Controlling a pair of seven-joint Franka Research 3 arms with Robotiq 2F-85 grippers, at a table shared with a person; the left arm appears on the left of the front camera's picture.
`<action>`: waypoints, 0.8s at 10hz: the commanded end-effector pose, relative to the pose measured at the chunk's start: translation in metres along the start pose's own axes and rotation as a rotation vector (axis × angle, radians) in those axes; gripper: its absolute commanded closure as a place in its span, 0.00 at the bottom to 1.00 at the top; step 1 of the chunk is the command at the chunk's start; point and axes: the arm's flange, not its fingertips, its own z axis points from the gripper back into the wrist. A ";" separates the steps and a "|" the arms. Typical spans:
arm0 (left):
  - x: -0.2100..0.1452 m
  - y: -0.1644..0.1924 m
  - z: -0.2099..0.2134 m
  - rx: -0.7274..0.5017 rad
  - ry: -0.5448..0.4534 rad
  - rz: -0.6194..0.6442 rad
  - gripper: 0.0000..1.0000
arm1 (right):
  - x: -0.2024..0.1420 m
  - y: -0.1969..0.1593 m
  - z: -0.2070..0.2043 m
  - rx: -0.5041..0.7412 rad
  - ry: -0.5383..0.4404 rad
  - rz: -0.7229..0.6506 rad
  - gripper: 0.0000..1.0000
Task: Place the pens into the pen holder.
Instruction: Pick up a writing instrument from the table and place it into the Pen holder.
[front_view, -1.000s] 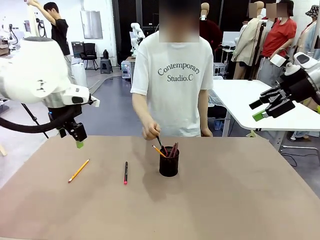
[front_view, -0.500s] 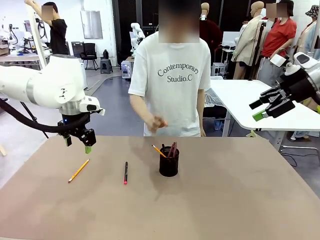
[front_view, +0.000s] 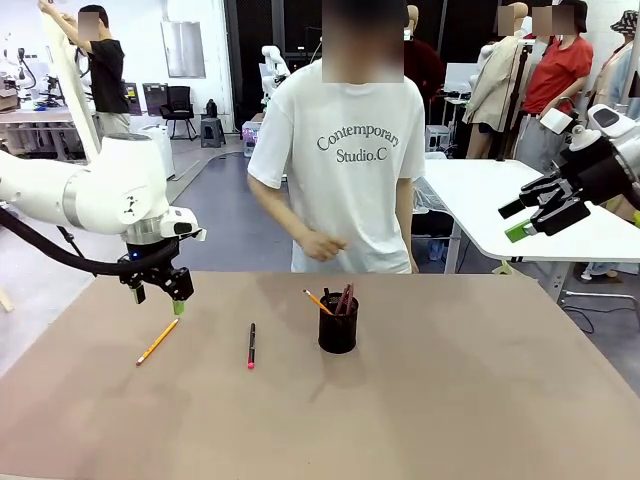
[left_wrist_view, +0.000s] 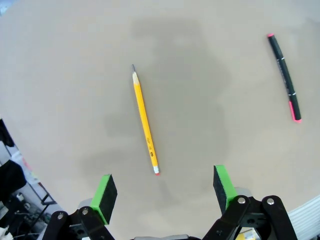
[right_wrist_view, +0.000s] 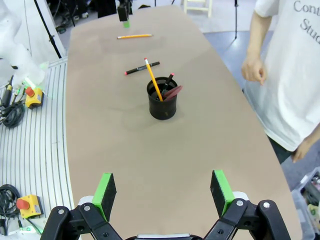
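Yellow pencil (front_view: 157, 342) lies flat near the bench's (front_view: 450, 400) left edge, with the black pen (front_view: 251, 345) beside it, apart. Pen holder (front_view: 338, 325) stands mid-bench, other pens (front_view: 345, 298) leaning inside. Left tool (front_view: 158, 300) hovers over the pencil's far end, jaws apart, empty. Right tool (front_view: 515, 221) hangs high over the bench's right part, jaws apart, empty.

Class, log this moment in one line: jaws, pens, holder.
left jaws: open, above yellow pencil | right jaws: open, held high | black pen: lying on table | pen holder: upright, pens inside
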 end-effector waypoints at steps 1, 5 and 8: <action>-0.003 -0.002 0.007 0.011 0.012 -0.019 0.00 | 0.002 0.000 -0.001 -0.013 0.007 0.007 0.00; 0.001 0.005 -0.008 0.037 -0.094 -0.047 0.00 | 0.002 0.000 -0.001 -0.013 0.007 0.007 0.00; 0.025 0.013 -0.043 0.020 -0.118 -0.038 0.00 | 0.002 0.000 -0.001 -0.013 0.007 0.007 0.00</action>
